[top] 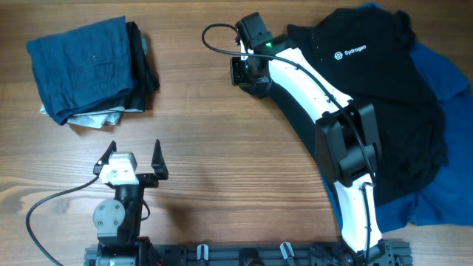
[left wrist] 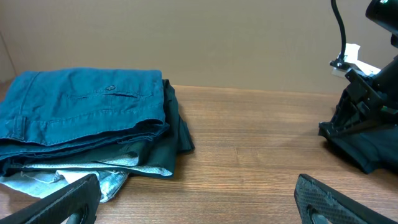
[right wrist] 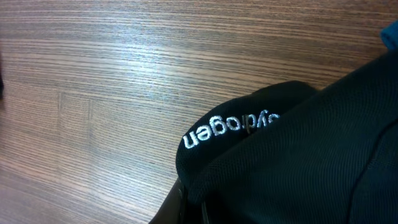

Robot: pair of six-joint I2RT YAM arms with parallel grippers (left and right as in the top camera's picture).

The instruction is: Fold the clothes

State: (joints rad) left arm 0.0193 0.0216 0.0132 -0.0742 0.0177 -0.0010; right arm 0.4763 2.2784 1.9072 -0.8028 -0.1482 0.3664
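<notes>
over on the right, my right gripper (top: 244, 72) pinches a bunch of the black polo shirt (top: 384, 96); my left gripper (top: 134, 152) sits spread wide near the folded blue pile (top: 77, 66).

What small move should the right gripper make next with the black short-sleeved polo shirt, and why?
Probably draw the pinched fabric leftward over the wooden table. The right gripper is shut on an edge of the black short-sleeved polo shirt, which lies rumpled on a blue fabric garment, not spread for folding. The left gripper stands open, apart.
</notes>
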